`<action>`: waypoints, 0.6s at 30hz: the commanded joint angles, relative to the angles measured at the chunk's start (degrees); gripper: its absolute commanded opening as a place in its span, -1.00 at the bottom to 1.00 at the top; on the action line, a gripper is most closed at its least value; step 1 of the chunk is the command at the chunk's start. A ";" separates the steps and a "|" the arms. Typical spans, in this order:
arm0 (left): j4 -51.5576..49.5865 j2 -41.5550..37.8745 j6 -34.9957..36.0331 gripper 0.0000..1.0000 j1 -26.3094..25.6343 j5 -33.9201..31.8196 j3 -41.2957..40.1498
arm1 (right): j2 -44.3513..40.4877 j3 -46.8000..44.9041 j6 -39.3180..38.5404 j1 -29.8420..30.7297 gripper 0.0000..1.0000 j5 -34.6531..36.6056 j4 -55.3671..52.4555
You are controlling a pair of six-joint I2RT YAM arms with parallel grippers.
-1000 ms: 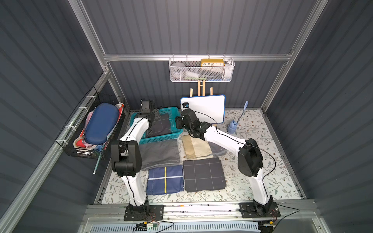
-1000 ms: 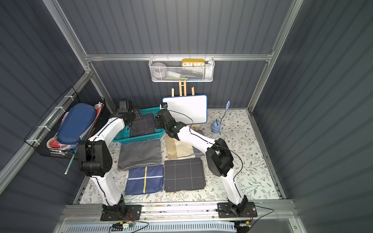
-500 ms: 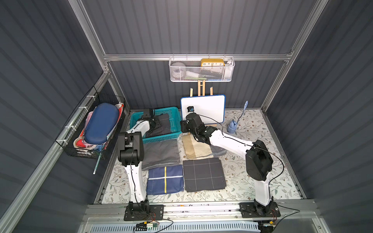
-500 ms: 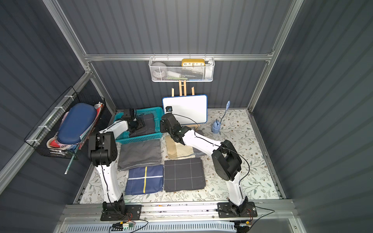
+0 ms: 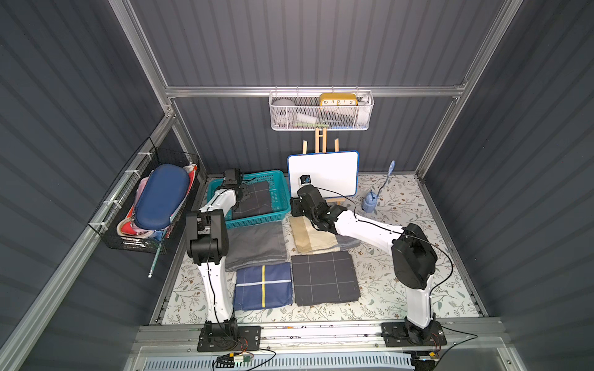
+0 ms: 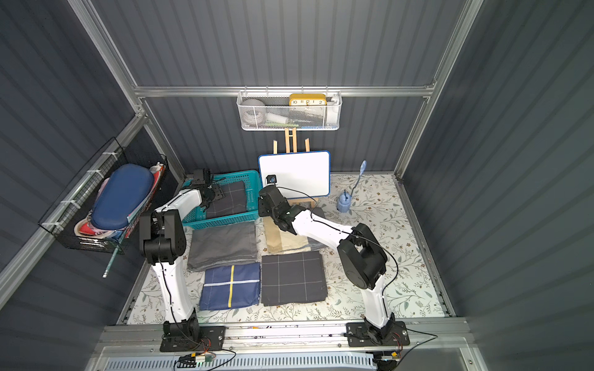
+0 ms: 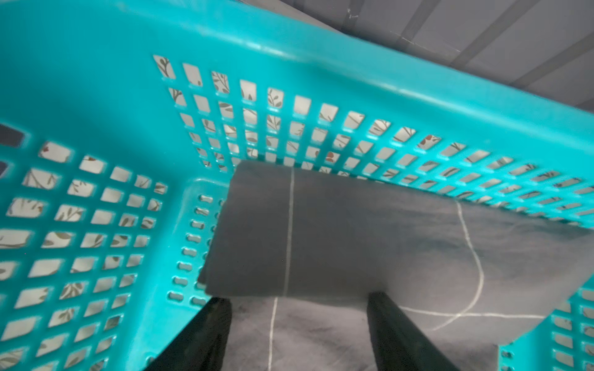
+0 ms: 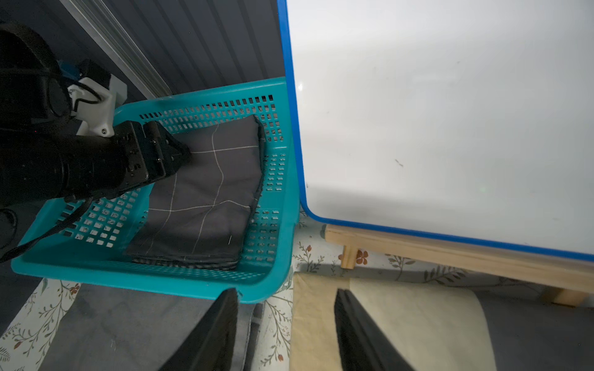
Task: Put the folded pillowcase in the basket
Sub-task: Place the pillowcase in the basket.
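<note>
Pillowcase [image 5: 254,202]: dark grey with thin pale grid lines, folded flat, lying inside the basket [image 5: 254,221] on its lattice base. It sits toward the end of the basket nearest the whiteboard [image 5: 323,173]. Both top views show it there [image 6: 226,200].
Basket: teal plastic with perforated walls, standing on the floral mat [image 5: 401,208] by the back wall; the part of its base at the end away from the whiteboard is bare [image 8: 96,225].
Left gripper [image 8: 184,154]: reaches into the basket over its left wall, tips down on the pillowcase's top layer. In the left wrist view its two black fingers [image 7: 205,334] stand well apart with only flat cloth [image 7: 353,241] showing between them, clamped on nothing.
Right gripper [image 8: 286,290]: outside the basket, just beside its near corner at the whiteboard end. The jaws are spread and nothing is between them; they hang over the mat.
Grey cloth [image 5: 257,244]: folded, just beside the basket's near wall.
Beige cloth [image 5: 315,237]: folded, near the same corner of the basket, below the whiteboard's wooden easel foot.
Navy cloth [image 5: 263,290]: has a yellow and white cross and lies beyond the grey cloth, well apart from the basket.
Dark grid cloth [image 5: 324,278]: just beside the navy one, also well apart from the basket.
</note>
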 commanded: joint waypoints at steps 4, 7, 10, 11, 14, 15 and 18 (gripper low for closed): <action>8.51 -10.28 3.00 0.52 -1.40 13.83 -7.22 | -6.95 -4.97 -2.23 -0.21 0.08 4.14 0.12; 3.56 -5.51 0.73 0.50 -1.32 15.18 -2.65 | -8.74 -7.10 -2.46 -0.21 0.08 4.30 0.26; 3.38 -1.40 0.96 0.49 -1.25 15.59 -0.39 | -10.40 -9.22 -1.99 -0.21 0.09 4.06 0.14; 3.39 -0.19 1.09 0.49 -1.16 15.71 0.39 | -10.96 -10.14 -1.73 -0.21 0.09 4.08 0.20; 3.07 2.91 1.31 0.45 -0.57 15.25 2.47 | -12.69 -12.56 -1.07 -0.21 0.09 4.25 0.09; 2.81 3.72 1.56 0.44 -0.15 15.04 3.21 | -13.20 -13.34 -0.87 -0.19 0.09 4.33 0.02; 3.40 5.53 2.60 0.41 0.57 12.81 4.53 | -14.93 -15.88 0.07 -0.21 0.10 4.20 -0.17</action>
